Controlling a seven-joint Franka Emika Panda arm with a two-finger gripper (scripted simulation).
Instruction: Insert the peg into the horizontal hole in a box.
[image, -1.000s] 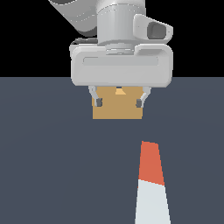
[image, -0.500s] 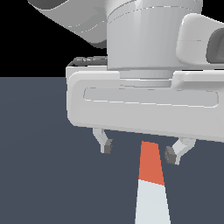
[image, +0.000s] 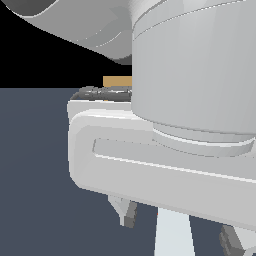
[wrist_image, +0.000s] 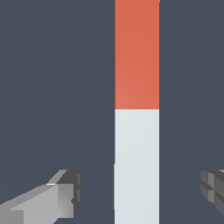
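The peg (wrist_image: 136, 109) lies flat on the dark floor, one half orange-red and the other pale grey. My gripper (wrist_image: 142, 192) is open and straddles the pale half, a finger on each side with a clear gap to the bar. In the exterior view the gripper (image: 180, 227) fills most of the picture, and only a strip of the peg's pale end (image: 172, 235) shows between the fingertips (image: 129, 214). A sliver of the tan box (image: 117, 81) peeks out behind the hand. The hole is hidden.
The arm's large grey wrist and hand body (image: 195, 100) block most of the exterior view. Dark flat floor (image: 35, 175) surrounds the peg.
The hand has come much closer to the exterior camera and lower over the peg. It now covers the box and the peg's orange half in that view. The fingers remain apart.
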